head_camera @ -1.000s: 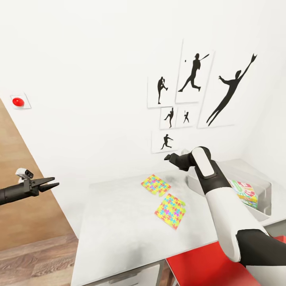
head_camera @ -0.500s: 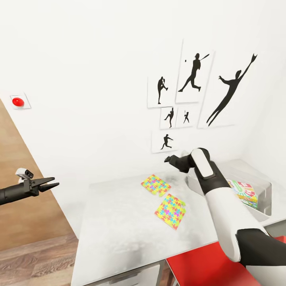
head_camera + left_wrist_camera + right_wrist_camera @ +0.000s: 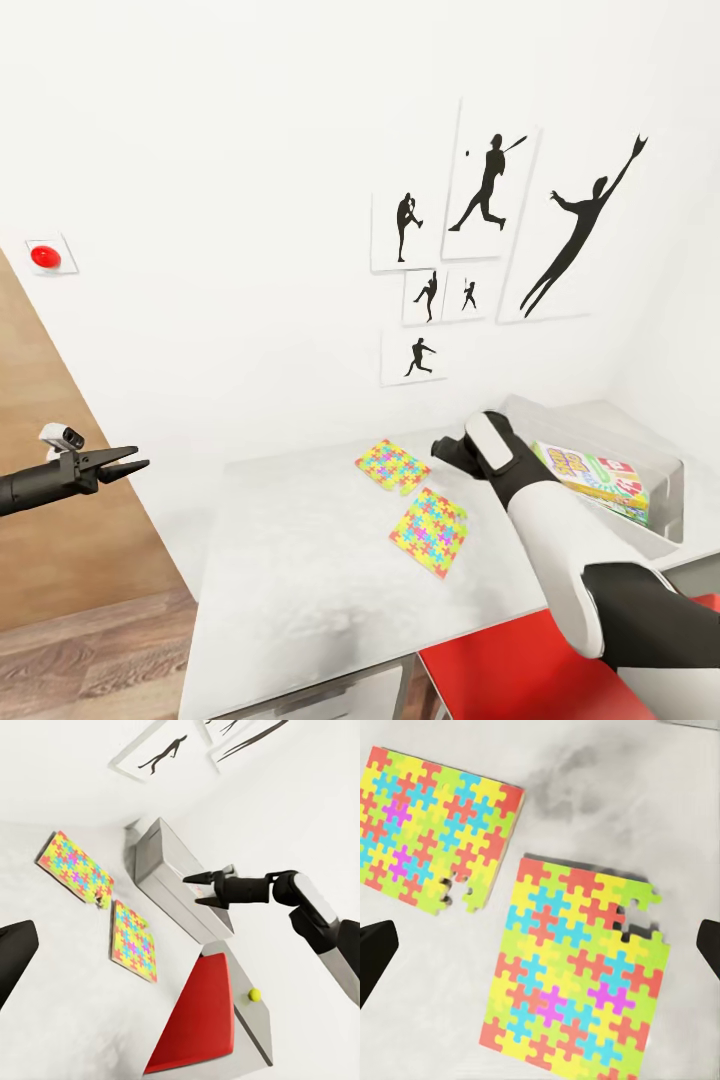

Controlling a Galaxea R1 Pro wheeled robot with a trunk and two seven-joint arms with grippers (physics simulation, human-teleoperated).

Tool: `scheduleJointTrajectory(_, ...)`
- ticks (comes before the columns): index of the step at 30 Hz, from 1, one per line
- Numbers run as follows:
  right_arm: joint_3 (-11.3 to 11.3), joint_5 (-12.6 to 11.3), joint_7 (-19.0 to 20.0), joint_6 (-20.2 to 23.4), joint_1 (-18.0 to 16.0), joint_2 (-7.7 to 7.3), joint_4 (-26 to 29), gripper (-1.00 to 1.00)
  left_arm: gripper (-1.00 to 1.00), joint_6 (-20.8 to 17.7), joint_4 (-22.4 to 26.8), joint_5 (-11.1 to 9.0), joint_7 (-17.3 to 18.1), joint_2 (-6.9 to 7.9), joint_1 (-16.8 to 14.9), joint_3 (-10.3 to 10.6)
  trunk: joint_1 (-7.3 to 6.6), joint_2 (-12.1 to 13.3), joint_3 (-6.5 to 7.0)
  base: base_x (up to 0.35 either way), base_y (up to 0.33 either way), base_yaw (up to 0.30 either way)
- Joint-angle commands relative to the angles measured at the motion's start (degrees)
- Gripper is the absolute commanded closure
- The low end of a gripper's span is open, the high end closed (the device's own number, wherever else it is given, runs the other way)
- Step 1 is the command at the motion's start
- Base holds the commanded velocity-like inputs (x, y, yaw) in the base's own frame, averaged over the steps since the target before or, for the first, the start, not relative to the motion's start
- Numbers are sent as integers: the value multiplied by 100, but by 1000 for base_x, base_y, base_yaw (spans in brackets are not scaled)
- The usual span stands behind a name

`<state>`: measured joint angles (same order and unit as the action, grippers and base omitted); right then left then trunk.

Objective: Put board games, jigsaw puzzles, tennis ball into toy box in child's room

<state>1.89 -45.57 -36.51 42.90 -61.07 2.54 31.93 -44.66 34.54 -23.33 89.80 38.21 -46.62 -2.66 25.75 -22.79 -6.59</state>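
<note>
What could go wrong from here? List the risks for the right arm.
1. The near puzzle and the far puzzle lie thin and flat on the table; the open right gripper may push one along instead of lifting it.
2. They lie close together, so grabbing one may nudge the other.
3. Pieces jut from their edges; a pinch there might pull them apart.

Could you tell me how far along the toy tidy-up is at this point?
Done: one board game lies in the toy box. In hand: nothing; the right gripper is open above the two puzzles on the table, and the left gripper hangs empty. Left: both puzzles, the tennis ball, and the other two games.
</note>
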Motion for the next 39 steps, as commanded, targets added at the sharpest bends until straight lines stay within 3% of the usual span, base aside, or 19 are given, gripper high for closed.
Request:
scheduleJointTrajectory(1,27,-36,-10,-12,-4,-3,-19,-100,-100,-61,1,0,20,2,-5,3,4,-13,-13,0,0,0)
scheduleJointTrajectory(22,5,9,109,-59,-8,-29,-64,-100,-100,-61,1,2,20,25,-5,2,4,-13,-149,0,0,0)
scheduleJointTrajectory(32,-14,13,109,-53,-129,-89,-64,-100,-100,-68,1,-2,20,339,-5,10,4,-13,-243,0,0,0)
scheduleJointTrajectory(39,-18,13,103,-58,-236,-138,-64,-100,-100,-69,1,2,20,394,-5,11,4,-13,-308,0,0,0)
